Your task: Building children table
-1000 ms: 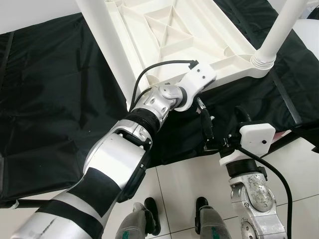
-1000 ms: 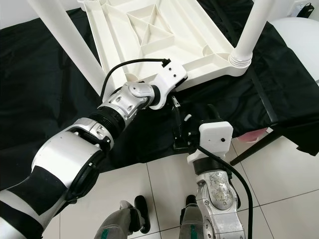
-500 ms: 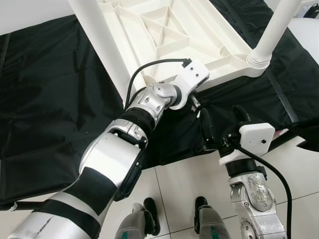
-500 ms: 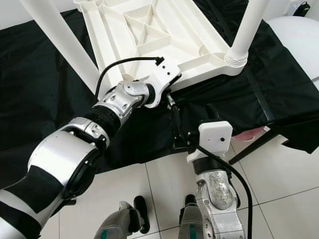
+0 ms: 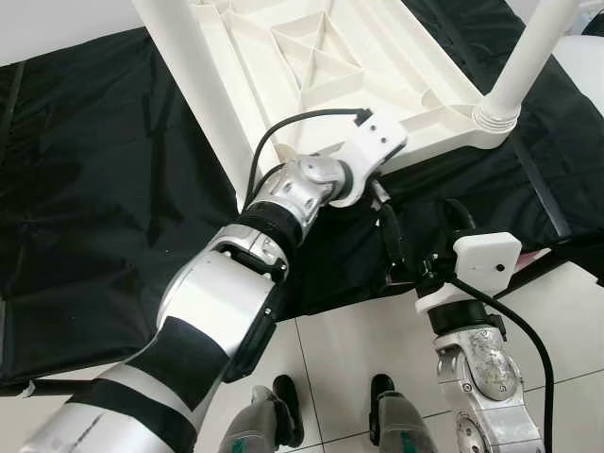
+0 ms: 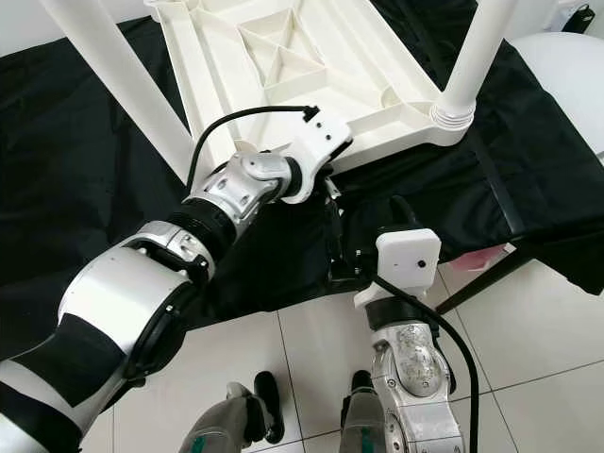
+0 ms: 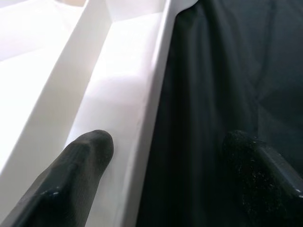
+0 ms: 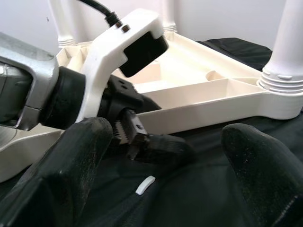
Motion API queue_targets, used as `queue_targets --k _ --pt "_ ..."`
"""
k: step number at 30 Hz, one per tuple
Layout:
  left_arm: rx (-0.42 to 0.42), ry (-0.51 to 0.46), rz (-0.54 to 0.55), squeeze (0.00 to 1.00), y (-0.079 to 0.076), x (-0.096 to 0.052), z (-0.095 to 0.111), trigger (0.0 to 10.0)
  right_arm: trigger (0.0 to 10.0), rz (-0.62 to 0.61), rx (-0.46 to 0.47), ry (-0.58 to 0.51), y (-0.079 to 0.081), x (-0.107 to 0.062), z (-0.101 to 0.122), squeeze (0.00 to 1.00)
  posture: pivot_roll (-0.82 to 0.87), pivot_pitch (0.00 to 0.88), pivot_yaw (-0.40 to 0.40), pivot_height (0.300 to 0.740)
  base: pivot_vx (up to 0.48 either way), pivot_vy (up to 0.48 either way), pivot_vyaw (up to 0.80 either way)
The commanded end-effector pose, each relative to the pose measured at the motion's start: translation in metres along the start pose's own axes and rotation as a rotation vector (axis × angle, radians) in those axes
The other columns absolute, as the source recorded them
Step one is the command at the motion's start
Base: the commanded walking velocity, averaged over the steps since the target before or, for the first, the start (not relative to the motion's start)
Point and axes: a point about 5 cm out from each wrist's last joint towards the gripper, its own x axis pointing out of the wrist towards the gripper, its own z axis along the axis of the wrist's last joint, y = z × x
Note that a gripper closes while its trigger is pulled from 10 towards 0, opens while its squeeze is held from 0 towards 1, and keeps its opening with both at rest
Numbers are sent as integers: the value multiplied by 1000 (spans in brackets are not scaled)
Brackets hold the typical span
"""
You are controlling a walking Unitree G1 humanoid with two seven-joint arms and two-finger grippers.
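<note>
Children's table [image 5: 321,57], white plastic, lies upside down on a black cloth [image 5: 94,189] in the upper half of the head view, its ribbed underside facing up. One white leg [image 5: 193,85] rises toward the upper left of the frame and another leg [image 5: 524,61] stands in its socket at the upper right. The near rim [image 7: 147,109] of the table runs across the centre of the frame.

My left gripper [image 7: 161,156] sits at that near rim, centre frame. In my left wrist view its jaws are parted and straddle the rim wall: one finger [image 7: 80,165] rests inside the white tray of the underside, the other on the cloth side. I cannot tell whether either finger presses on the plastic.

My right gripper [image 8: 165,156] is lower right of centre in the head view, just below the table edge and over the cloth. Its jaws stand wide apart and hold nothing; between them my right wrist view shows the left wrist and the table's near edge with the right-hand leg socket beyond. A small white piece [image 8: 144,184] lies on the cloth below. White floor tiles [image 5: 359,340] fill the bottom of the frame.
</note>
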Motion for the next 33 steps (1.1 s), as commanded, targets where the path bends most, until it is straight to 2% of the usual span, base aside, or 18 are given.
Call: queue_targets --k 1,18,20,22,23,24,31,33 --pt "-15 17 251 0 10 0 -1 10000 10000 2 3 17 3 -3 -2 0 -268 319 173 740 0 0 0" --pt "-49 5 233 0 8 2 3 10000 10000 -2 3 15 3 -2 -2 0 -269 320 174 740 0 0 0" --pt "-59 6 221 0 7 2 2 3255 10000 -3 3 15 3 -3 -2 0 -269 320 174 740 0 0 0" --pt "-62 8 220 0 7 3 2 3255 10000 -3 3 15 3 -3 -2 0 -269 320 174 740 0 0 0" --pt "-65 8 215 0 6 3 1 980 10000 -4 2 15 3 -3 -2 0 -275 324 175 740 0 0 0" --pt "-69 12 215 0 5 3 0 0 10000 -5 1 15 3 -3 -2 0 -275 324 175 740 0 0 0" --pt "-77 14 208 0 4 4 -2 0 10000 4 -4 15 4 -4 -1 0 -278 321 172 740 0 0 0" --pt "-89 7 215 0 3 4 -1 0 10000 17 -15 12 2 -3 -1 0 -305 294 140 740 0 0 0"
